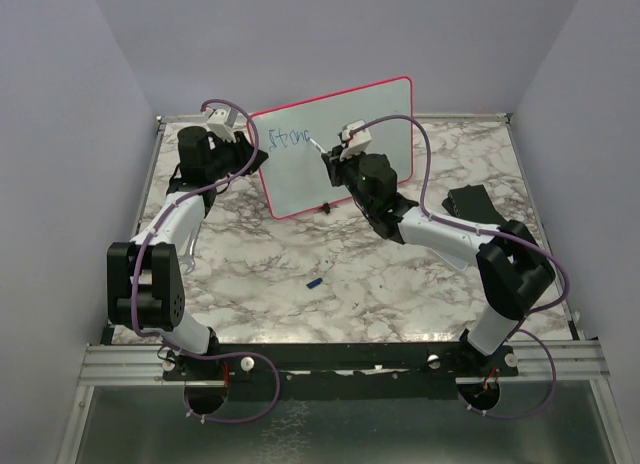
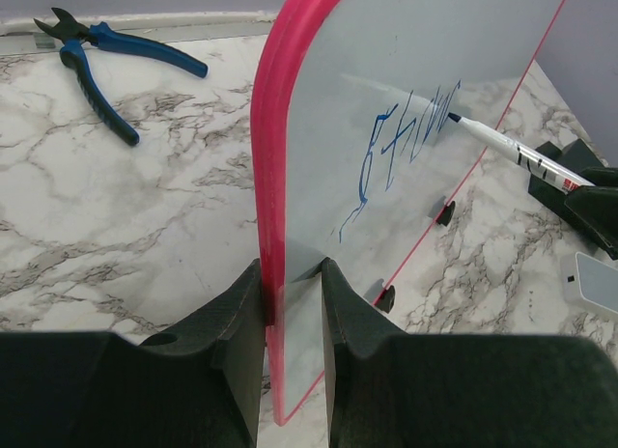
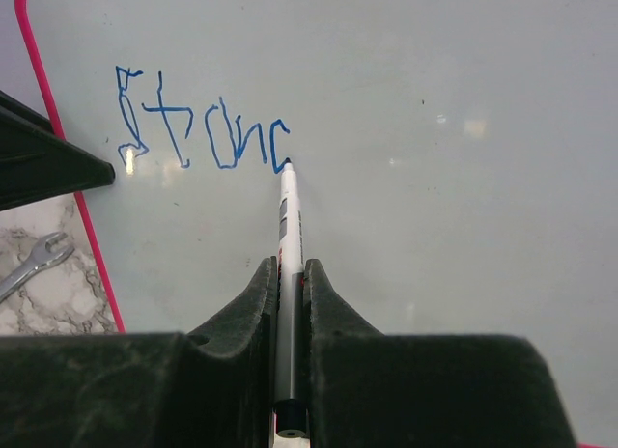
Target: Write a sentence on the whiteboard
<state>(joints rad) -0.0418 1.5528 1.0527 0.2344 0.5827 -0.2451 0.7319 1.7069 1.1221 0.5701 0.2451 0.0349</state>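
The whiteboard stands upright on the marble table, white with a pink-red frame. My left gripper is shut on its left edge, one finger on each face. My right gripper is shut on a white marker with a blue tip. The tip touches the board at the end of the blue lettering. The sentence shows as one row of rough letters, about "Stronc", at the board's upper left. In the left wrist view the marker meets the lettering from the right.
Blue-handled pliers lie behind the board's left side. A small wrench lies by the board's left edge. A blue cap rests on the table in front. A black object sits at the right, and a small grey pad.
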